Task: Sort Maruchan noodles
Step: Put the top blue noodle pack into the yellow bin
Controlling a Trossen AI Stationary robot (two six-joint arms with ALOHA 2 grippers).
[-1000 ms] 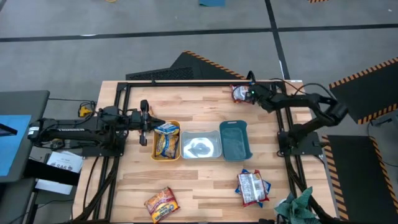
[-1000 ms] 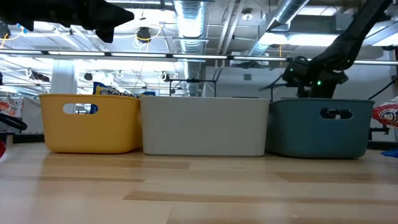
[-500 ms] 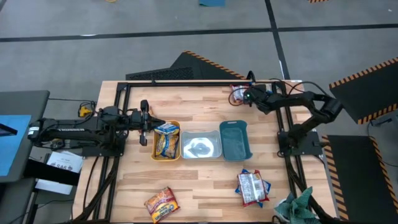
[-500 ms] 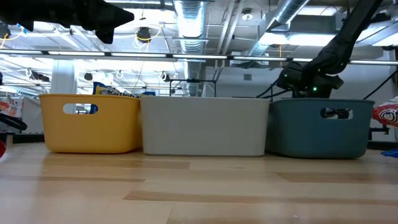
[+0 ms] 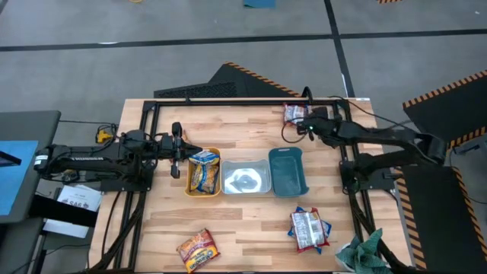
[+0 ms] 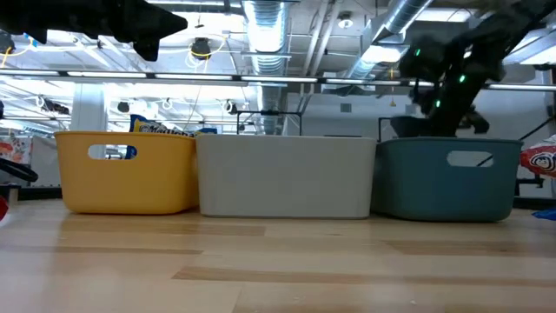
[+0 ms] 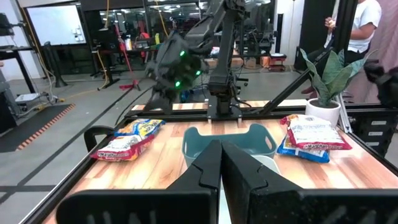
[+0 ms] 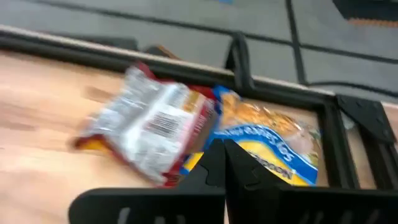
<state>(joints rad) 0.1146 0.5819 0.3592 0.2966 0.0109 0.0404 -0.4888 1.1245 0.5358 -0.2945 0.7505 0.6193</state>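
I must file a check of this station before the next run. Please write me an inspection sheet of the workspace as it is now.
Surface: wooden table, three bins in a row at its middle.
Job's things: blue-and-yellow packet in the orange bin; packets at the far right corner; red-orange packet and white-and-red packet at the near edge; clear bin and teal bin hold no packet.
Clutter: potted plant at the near right corner.
Grippers: left gripper shut, beside the orange bin; right gripper shut, empty, near the far packets.
Cables: one loop beside the right gripper.
Surroundings: a person beyond the table.
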